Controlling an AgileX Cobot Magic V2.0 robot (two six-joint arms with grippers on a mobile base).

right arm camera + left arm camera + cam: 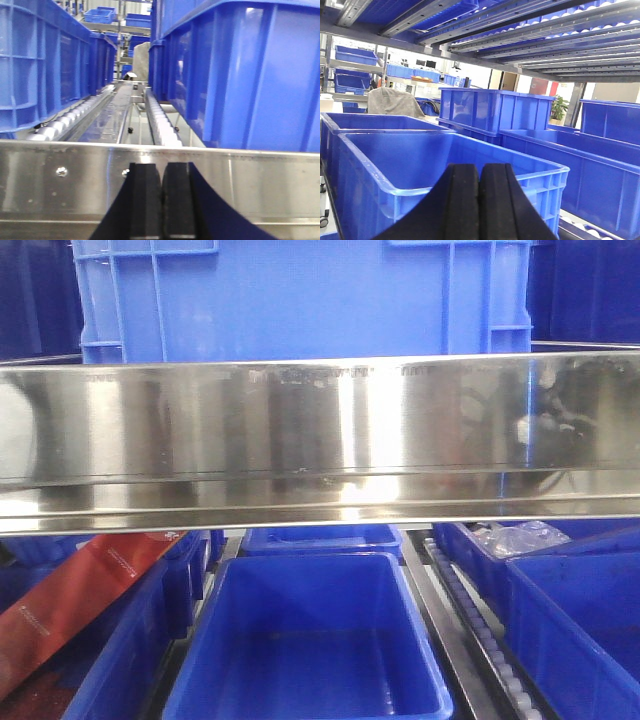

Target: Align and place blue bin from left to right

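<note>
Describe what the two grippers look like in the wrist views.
Both look alike. The left gripper shows two matte black fingers with flat inner faces and outer edges that flare wide toward the base. The right gripper has the same black, flared pair. No cables, markings or arm links are visible.

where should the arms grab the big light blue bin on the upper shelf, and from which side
Judging by its width, take the blue bin with both arms, one at each end, by the ribbed corners under the rim, coming from the front over the steel rail. The flat front wall offers nothing to pinch. Both grippers, left and right, are shut.
</note>
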